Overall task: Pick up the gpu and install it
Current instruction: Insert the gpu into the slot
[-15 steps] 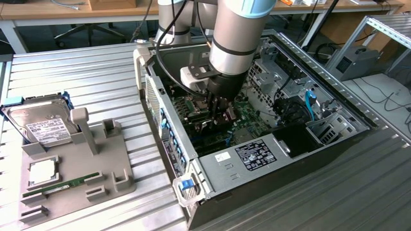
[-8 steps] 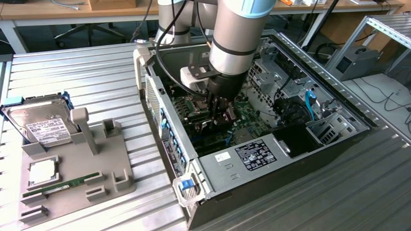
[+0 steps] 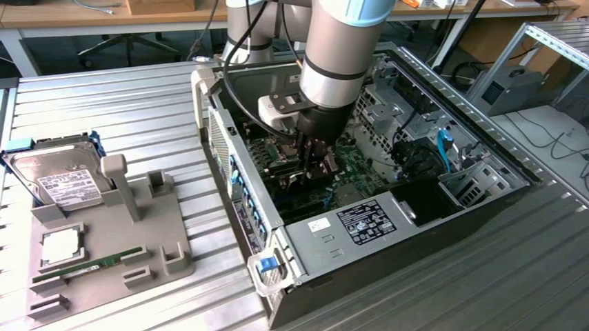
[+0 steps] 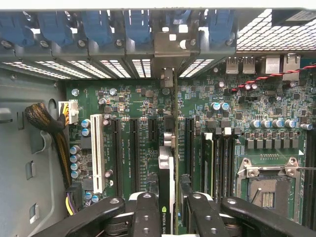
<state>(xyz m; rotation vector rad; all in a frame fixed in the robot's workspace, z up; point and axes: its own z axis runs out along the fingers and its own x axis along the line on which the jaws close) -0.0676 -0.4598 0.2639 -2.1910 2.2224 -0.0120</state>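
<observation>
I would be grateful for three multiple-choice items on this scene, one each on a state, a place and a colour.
1. What does the gripper hold?
A) the thin dark gpu card, seen edge-on
B) nothing
C) a green memory stick

2. Where does the boxy silver hard drive with a white label lie?
A) in the gripper
B) on the grey holder tray
C) on the floor

3. What colour is the long plastic slot nearest the braided cable bundle?
A) white
B) red
C) yellow

Answers: 1 A, the fingers clamp the card on both sides. 2 B, it rests at one corner of the tray. 3 A, its body is plainly white.
</observation>
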